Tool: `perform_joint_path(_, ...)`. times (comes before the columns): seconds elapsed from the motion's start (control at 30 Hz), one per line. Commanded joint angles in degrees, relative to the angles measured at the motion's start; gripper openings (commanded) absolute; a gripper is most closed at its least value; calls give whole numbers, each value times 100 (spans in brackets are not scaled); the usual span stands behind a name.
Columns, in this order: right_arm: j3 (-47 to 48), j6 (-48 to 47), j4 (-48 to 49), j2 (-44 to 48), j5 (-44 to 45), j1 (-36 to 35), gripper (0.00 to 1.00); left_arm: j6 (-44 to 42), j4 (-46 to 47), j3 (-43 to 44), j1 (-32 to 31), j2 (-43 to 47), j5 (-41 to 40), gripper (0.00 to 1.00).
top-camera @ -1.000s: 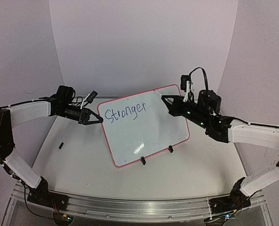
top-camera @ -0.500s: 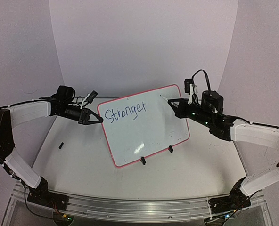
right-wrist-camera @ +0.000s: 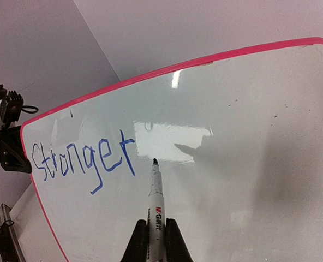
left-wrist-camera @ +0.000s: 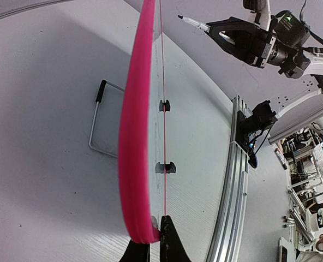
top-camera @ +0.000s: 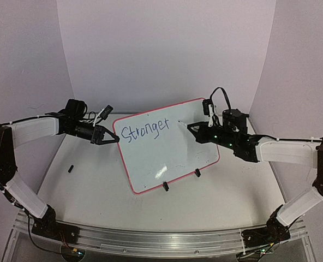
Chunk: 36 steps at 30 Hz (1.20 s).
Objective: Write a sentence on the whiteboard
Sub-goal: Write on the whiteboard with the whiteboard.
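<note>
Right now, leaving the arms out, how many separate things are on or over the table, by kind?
whiteboard: 1
marker: 1
black clip feet: 2
small black piece on the table: 1
wire frame behind the board: 1
Total: 6

The whiteboard (top-camera: 172,155) stands straight ahead of the right claw (top-camera: 193,127), whose marker (right-wrist-camera: 154,188) tip is close to its face. Beyond the tip, right of the written word (right-wrist-camera: 82,158), the board is bare. On the near side of the left claw (top-camera: 114,140), clamped on the board's edge, the table (top-camera: 107,196) bears one small black piece (top-camera: 71,168).
</note>
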State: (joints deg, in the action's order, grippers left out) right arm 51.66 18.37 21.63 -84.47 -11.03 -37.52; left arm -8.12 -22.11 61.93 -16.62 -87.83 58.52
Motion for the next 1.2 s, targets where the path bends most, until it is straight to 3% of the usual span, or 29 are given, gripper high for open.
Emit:
perform_joint_path(0.0, 337, -62, 202, -207, -52, 5, 0, -410, 101, 249, -35, 34, -177, 0)
perform_joint_path(0.5, 593, -5, 255, -700, 233, 7, 0, -410, 84, 267, -34, -15, -182, 0)
perform_joint_path(0.73, 418, 102, 148, -491, 943, 5, 0, -418, 84, 267, -36, -15, -174, 0)
perform_joint_path(1.17, 347, -56, 412, -74, 293, 3, 0, -417, 84, 270, -34, -14, -155, 0)
